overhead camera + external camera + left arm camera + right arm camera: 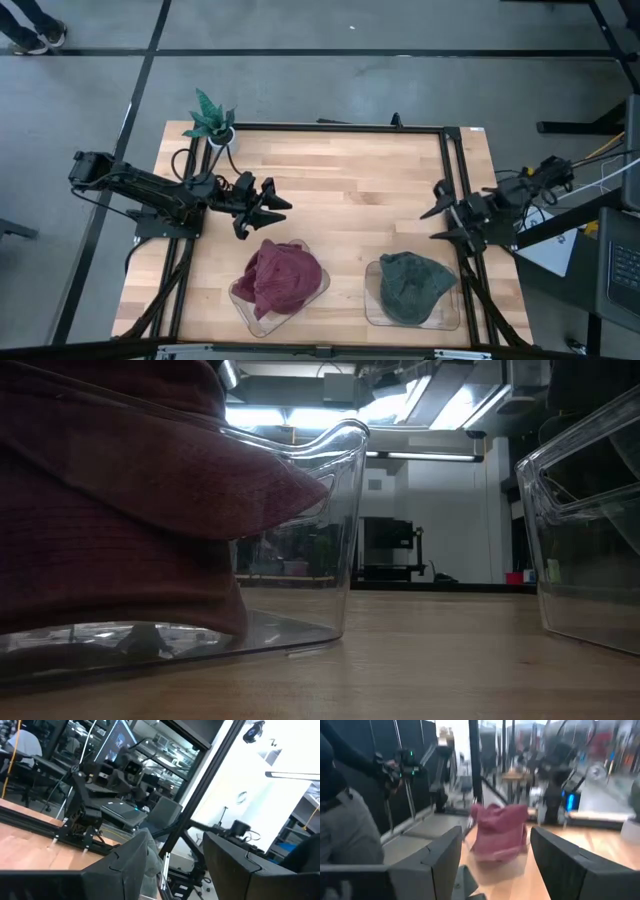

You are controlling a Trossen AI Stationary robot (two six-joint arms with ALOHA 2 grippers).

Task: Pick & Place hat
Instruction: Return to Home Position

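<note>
Left gripper (267,208) wide, empty, near the red cap (282,278) | right gripper (433,226) wide, empty, at table (350,180) edge | gray cap (412,285) sits in right bin (372,316) | we fear a low retreat snagging the red cap, piled over the left bin (244,308) rim.

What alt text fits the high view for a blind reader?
A red fabric cap lies in the left transparent plastic bin, a gray cap in the right bin, on a wooden table. The left gripper and right gripper hang open, empty.

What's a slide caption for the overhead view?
Red cap in left bin, gray cap in right bin; left gripper, right gripper open.
</note>
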